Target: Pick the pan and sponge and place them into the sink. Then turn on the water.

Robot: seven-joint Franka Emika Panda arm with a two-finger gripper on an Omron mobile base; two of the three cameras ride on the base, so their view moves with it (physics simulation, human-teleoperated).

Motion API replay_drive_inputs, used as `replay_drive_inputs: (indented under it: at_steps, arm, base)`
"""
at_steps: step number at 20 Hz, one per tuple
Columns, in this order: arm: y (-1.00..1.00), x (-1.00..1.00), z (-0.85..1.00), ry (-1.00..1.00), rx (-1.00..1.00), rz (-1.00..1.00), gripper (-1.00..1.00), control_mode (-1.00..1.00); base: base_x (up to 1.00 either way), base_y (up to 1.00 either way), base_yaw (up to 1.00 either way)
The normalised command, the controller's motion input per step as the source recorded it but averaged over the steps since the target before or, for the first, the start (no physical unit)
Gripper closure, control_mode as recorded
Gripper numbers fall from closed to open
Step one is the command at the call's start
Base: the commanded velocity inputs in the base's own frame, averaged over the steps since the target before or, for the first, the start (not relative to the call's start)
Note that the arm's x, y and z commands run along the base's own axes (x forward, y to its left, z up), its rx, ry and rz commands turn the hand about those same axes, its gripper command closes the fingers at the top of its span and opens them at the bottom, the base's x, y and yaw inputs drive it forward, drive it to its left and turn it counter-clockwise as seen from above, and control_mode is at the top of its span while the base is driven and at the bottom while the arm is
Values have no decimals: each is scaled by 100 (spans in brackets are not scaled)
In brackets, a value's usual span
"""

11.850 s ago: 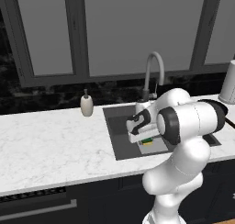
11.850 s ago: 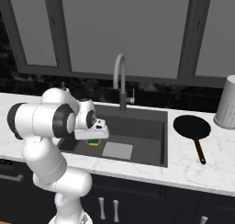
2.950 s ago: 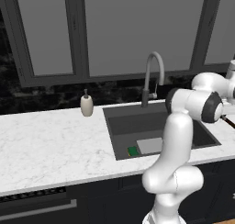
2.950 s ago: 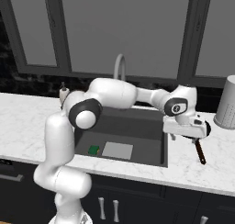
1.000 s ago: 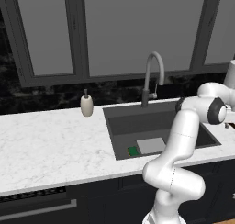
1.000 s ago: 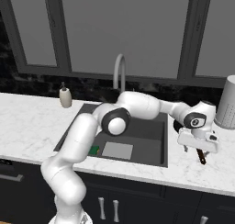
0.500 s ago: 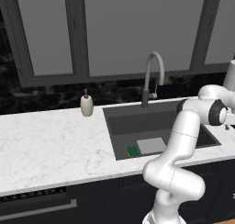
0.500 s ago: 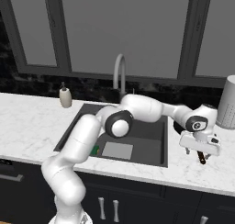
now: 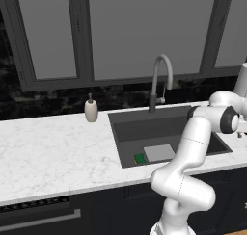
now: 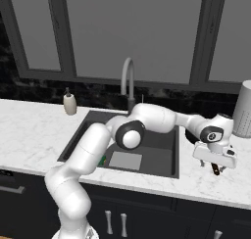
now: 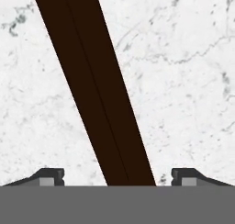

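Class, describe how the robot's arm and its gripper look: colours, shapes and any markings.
The arm is glossy white, built of rounded tubular links with dark grey discs at the joints. The gripper has a white boxy body and two small dark fingers. No cables are visible, but there is a small logo on the dark disc at the wrist.

One pan [image 11: 96, 94], one sponge [image 9: 139, 158], one sink [image 9: 126, 142].

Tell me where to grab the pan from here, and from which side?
Take the pan by its thin handle, from straight above. It lies flat on the marble counter as a long narrow bar, running between the hand's two open fingertips, so closing across its width should catch it. The round body looks too wide.
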Motion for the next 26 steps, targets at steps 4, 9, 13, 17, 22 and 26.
replay_drive_inputs:
  at_steps: [4,9,13,17,22,26]
  arm:
    - [0,0,0,1,0,0,100,-100]
    - [2,0,0,0,0,5,100,-100]
    - [17,0,1,-5,0,17,100,-100]
    - [16,0,8,-14,0,21,100,-100]
    - [0,-1,20,-10,3,17,100,-100]
    - [8,-3,16,-2,0,15,100,-100]
  base:
    - [0,0,0]
    - [0,0,0]
    - [0,0,0]
    - [0,0,0]
    - [0,0,0]
    - [0,0,0]
